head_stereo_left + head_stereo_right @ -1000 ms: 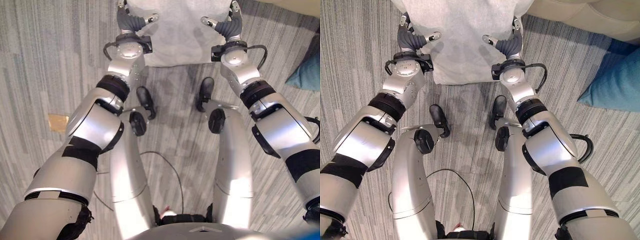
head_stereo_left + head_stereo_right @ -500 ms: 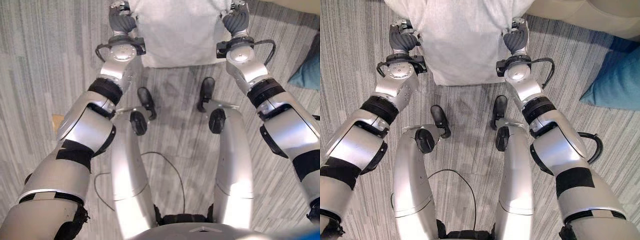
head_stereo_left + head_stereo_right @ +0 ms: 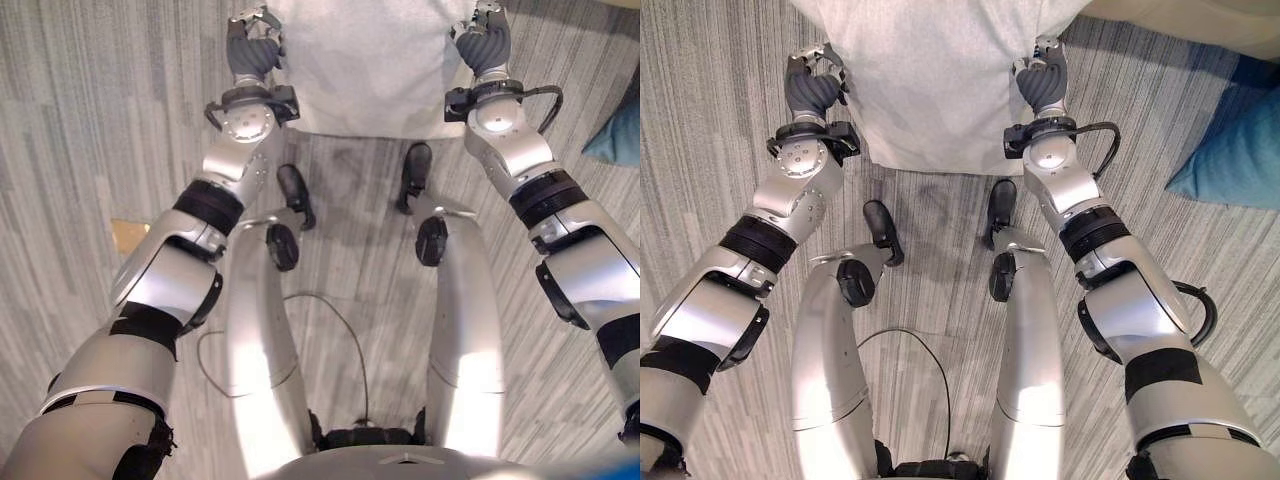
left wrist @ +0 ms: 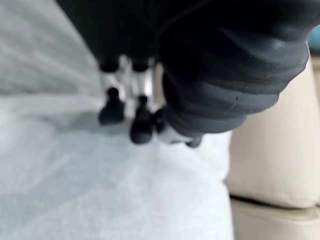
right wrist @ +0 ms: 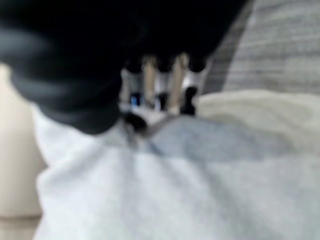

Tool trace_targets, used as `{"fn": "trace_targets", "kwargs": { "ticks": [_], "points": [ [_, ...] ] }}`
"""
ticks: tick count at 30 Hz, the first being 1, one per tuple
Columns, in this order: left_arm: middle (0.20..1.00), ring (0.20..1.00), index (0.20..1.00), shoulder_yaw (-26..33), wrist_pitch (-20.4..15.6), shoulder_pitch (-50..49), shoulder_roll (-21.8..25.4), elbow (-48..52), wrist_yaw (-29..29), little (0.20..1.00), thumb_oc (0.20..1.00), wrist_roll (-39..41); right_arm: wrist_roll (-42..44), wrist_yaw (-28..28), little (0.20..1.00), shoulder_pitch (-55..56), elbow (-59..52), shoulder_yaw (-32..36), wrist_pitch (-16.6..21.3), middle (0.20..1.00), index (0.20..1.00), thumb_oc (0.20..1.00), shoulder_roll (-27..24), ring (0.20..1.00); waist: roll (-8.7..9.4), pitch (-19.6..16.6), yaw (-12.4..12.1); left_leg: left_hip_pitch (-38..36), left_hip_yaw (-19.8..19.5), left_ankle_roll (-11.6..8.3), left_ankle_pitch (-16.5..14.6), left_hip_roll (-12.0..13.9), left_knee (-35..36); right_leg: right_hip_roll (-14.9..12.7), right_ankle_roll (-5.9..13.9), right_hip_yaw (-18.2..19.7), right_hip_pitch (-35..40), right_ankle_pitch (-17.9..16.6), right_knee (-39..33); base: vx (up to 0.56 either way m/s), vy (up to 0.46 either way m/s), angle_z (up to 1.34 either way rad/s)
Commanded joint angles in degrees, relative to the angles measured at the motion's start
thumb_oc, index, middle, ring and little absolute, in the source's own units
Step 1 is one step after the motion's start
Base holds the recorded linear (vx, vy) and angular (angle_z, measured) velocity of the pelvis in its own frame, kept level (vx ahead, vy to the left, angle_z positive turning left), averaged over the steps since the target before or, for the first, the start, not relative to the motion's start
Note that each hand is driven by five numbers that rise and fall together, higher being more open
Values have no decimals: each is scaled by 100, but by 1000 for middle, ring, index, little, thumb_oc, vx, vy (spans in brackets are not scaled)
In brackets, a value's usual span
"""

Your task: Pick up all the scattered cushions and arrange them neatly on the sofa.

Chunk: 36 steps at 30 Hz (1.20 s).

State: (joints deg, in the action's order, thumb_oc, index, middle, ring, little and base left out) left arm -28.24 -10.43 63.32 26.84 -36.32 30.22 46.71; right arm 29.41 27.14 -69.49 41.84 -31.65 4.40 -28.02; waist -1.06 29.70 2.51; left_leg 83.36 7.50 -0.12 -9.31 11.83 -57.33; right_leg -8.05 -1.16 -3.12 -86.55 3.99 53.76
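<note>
A large white cushion lies on the grey carpet right in front of me, and it also shows in the left wrist view and the right wrist view. My left hand grips its left edge with curled fingers. On the opposite edge my right hand has its fingers bunched into the fabric. A teal cushion lies on the floor at the right. The beige sofa runs along the far right and stands close behind the white cushion.
Striped grey carpet covers the floor all round. A small brown patch sits on the carpet by my left arm. The sofa's front stands just past the white cushion's far side.
Both hands have moved from open, thumbs out, in front of the white cushion onto its two side edges, and their fingers have curled into the fabric.
</note>
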Motion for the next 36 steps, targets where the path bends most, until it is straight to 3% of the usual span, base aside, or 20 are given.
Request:
{"fn": "trace_targets", "kwargs": {
  "ticks": [1,13,26,31,33,35,36],
  "points": [
    [200,200,200,-63,-455,-345,-553,641,-433,200,200,-159,-510,-322,200,75,-1028,76,593,200,200,200,479,200,-233,-904,154,322,-558,-453,187,-46,251,185,569,182,-333,118,-35,-60,-49,6],
    [200,200,200,264,-510,-1293,-907,1514,-477,200,200,-171,-1480,-221,200,925,-2234,583,558,200,200,200,277,200,-342,-1121,291,-800,-332,-497,575,-29,1612,225,615,123,647,-126,-1190,-51,-31,1],
    [200,200,200,213,-665,-2367,-1648,2295,-818,200,200,30,-1534,-376,200,2802,-3496,1277,795,200,200,200,523,200,-355,-1409,541,-3477,-3,-558,670,-16,3169,110,623,117,2970,-76,-2230,50,-26,0],
    [200,200,200,192,-621,-2776,-1701,2382,-971,200,200,75,-1531,-467,200,3345,-3649,1226,809,200,200,200,642,200,-331,-1546,603,-4685,92,-600,688,-69,3657,241,518,77,4080,33,-2600,100,-64,6],
    [200,200,200,159,-592,-3006,-1764,2328,-1072,200,200,80,-1638,-526,200,3606,-3746,1181,791,200,200,200,640,200,-274,-1578,668,-5081,235,-624,903,-1,3759,313,414,-3,4643,-93,-2946,72,-162,4],
    [200,200,200,128,-568,-3173,-1812,2284,-1131,200,200,87,-1609,-540,200,3836,-3699,1190,782,200,200,200,701,200,-193,-1575,694,-5312,316,-690,988,120,3567,411,294,-100,5210,-28,-3203,163,-201,26],
    [200,200,200,152,-558,-3318,-1830,2241,-1133,200,200,89,-1543,-565,200,4020,-3677,1189,782,200,200,200,766,200,-94,-1611,630,-5471,275,-676,1061,59,3170,502,214,-178,5745,37,-3422,197,-222,36]
  ]
}}
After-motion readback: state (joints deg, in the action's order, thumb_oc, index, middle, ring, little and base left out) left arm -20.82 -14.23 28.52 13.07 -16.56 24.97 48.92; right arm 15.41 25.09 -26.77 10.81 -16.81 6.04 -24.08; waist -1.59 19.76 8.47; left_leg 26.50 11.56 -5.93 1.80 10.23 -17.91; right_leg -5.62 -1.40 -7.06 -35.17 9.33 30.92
